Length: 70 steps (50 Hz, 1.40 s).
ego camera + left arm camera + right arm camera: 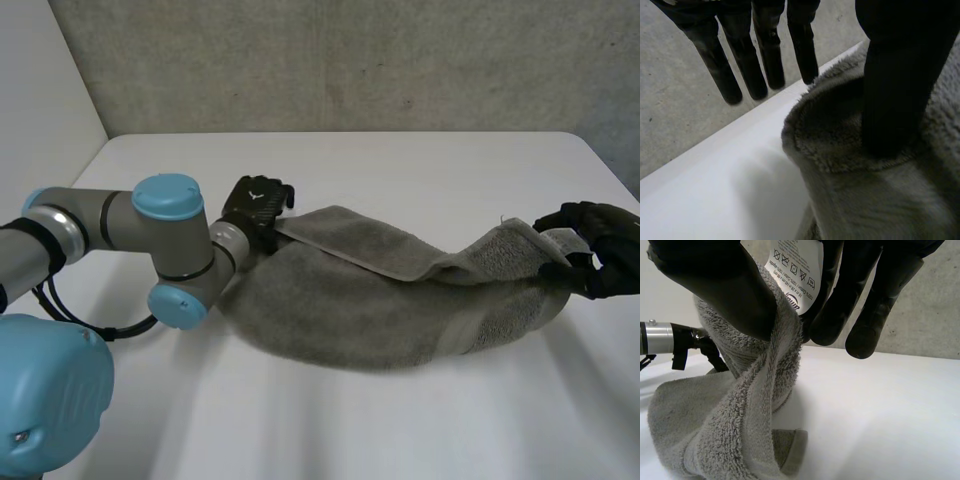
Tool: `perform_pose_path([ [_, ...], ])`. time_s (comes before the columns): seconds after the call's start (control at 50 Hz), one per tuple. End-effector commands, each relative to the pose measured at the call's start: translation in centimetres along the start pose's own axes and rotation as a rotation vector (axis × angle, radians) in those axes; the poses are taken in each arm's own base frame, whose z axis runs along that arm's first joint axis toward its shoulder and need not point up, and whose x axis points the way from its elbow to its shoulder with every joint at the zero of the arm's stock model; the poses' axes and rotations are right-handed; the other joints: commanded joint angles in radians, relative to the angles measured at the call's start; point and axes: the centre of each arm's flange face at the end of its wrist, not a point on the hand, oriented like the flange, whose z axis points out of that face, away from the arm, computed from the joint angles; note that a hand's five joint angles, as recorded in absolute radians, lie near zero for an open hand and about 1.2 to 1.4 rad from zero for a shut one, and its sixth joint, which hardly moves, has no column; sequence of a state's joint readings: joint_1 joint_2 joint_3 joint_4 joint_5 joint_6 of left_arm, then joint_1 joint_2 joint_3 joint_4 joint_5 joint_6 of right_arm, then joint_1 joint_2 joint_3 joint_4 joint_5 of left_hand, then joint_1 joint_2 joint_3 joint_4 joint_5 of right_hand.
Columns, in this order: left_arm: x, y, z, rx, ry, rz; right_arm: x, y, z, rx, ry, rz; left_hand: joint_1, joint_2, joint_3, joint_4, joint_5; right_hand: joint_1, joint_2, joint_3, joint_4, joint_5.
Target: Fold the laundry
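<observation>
Right robot hand (865, 280) is pinching one towel (380, 310) end; left robot hand (895, 75) is pinning the other by thumb.

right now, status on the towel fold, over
Left hand thumb pinning one end of the towel, fingers straight. Right hand pinching the other end at the care label. Towel sags between them. Nothing in the way.
</observation>
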State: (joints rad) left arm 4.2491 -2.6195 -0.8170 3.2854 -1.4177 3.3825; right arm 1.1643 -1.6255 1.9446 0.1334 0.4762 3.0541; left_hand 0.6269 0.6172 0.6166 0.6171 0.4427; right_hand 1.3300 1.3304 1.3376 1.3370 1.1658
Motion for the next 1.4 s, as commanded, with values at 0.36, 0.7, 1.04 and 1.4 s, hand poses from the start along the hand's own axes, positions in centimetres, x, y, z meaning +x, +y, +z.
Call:
perform_pose_path([
  [0.36,-3.5,-10.2,-3.7,0.147,-0.142,0.094,-0.1,-5.5,2.6,0.077,0.176,-0.212,0.769,0.779,0.780,0.779,0.779,0.066,0.066,0.059,0.059,0.056],
  [0.7,-4.9,-16.0,-15.5,0.081,-0.181,0.221,-8.0,-7.2,6.9,0.004,0.250,-0.675,0.769,0.779,0.780,0.779,0.779,0.066,0.066,0.059,0.059,0.056],
  [1.04,-4.0,-4.7,-16.5,-0.336,-0.047,0.483,-7.9,2.3,9.9,-0.469,0.149,-0.944,0.769,0.779,0.780,0.779,0.779,0.066,0.066,0.059,0.059,0.056],
  [1.4,-14.2,-28.1,-10.4,0.637,-0.670,0.205,-11.8,-21.2,12.9,0.902,0.373,-0.882,0.769,0.779,0.780,0.779,0.779,0.066,0.066,0.059,0.059,0.056],
])
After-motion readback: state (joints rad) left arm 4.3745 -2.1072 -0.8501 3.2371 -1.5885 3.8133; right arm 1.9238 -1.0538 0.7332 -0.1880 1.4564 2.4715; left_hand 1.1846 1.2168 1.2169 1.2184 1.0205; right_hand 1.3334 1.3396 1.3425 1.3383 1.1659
